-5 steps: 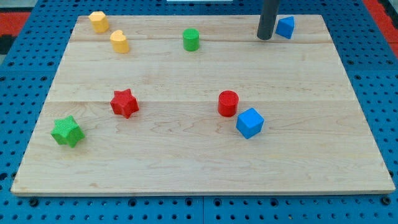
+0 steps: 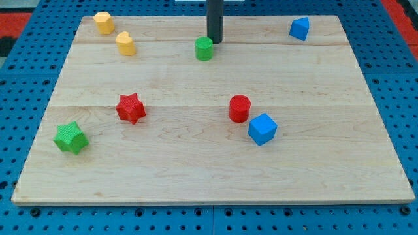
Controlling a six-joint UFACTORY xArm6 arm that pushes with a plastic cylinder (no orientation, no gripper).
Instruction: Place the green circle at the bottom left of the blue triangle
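The green circle (image 2: pixel 204 48) stands on the wooden board near the view's top, left of the middle. The blue triangle (image 2: pixel 299 29) sits at the view's top right, far to the circle's right. My tip (image 2: pixel 214 41) is just at the circle's upper right, touching it or nearly so. The rod rises out of the view's top edge.
Two yellow blocks (image 2: pixel 103 22) (image 2: pixel 125 44) lie at the top left. A red star (image 2: pixel 130 108) and a green star (image 2: pixel 70 138) sit at the left. A red cylinder (image 2: pixel 240 108) touches a blue cube (image 2: pixel 262 128) right of centre. The board's edge (image 2: pixel 209 201) runs along the bottom.
My tip has moved left from beside the blue triangle to the green circle's upper right. The green circle has shifted slightly down and right.
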